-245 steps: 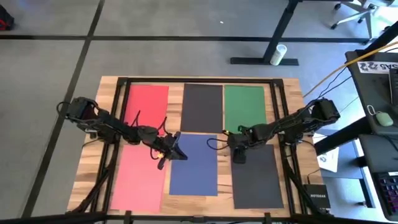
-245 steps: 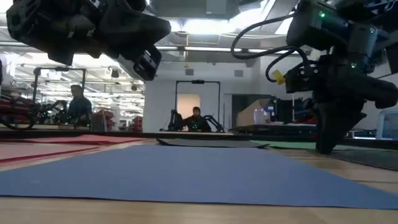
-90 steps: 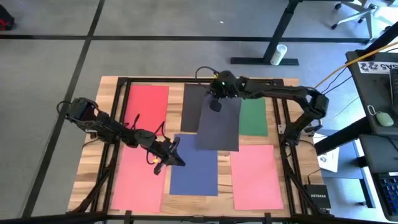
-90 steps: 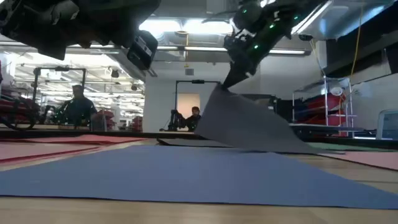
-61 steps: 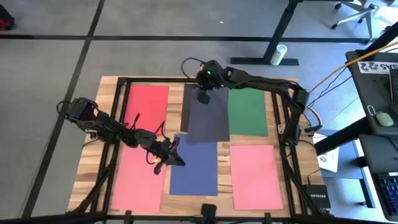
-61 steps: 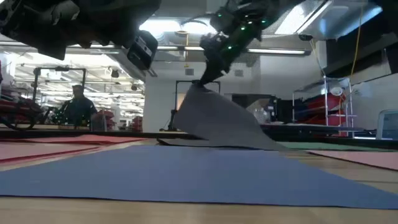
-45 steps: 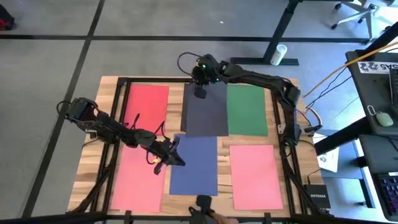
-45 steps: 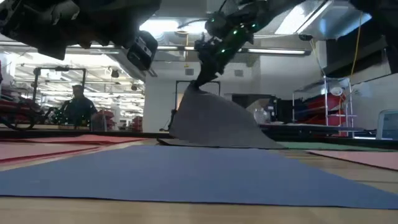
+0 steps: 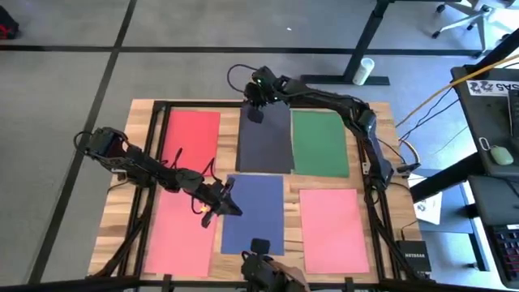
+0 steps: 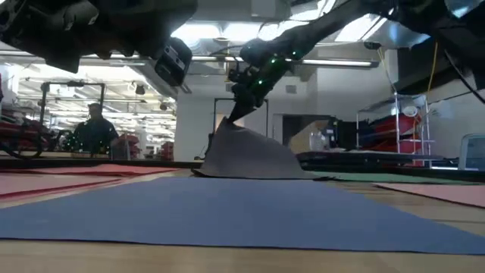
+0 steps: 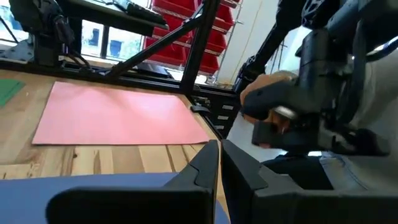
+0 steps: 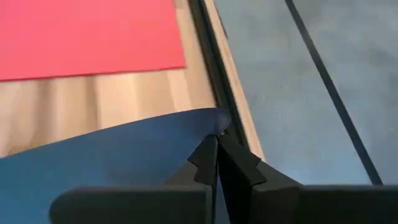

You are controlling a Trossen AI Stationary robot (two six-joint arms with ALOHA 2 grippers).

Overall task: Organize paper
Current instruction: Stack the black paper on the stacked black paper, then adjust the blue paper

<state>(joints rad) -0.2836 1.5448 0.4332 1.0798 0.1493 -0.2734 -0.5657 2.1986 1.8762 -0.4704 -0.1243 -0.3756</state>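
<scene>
The wooden table (image 9: 377, 146) carries six flat sheets in two rows of three. Far row, left to right: red sheet (image 9: 193, 138), black sheet (image 9: 266, 146), green sheet (image 9: 319, 143). Near row, left to right: pink sheet (image 9: 180, 237), blue sheet (image 9: 253, 215), second pink sheet (image 9: 332, 230). No containers are present; all sheets lie directly on the table.

The right gripper (image 9: 255, 112) is extended to the far edge of the table, at the far left corner of the black sheet. Its fingers are closed on that corner, as the right wrist view shows, with the sheet edge pinched between the fingertips (image 12: 214, 144). In the low view, the pinched corner is raised off the table while the rest of the sheet rests flat, forming a peaked slope (image 10: 246, 155).

The left gripper (image 9: 220, 203) hovers above the left edge of the blue sheet, near the centre of the table. Its fingers are closed together and hold nothing, as the left wrist view shows (image 11: 219, 163).

A person's hand with a dark object (image 9: 268, 272) appears at the near edge of the table.
</scene>
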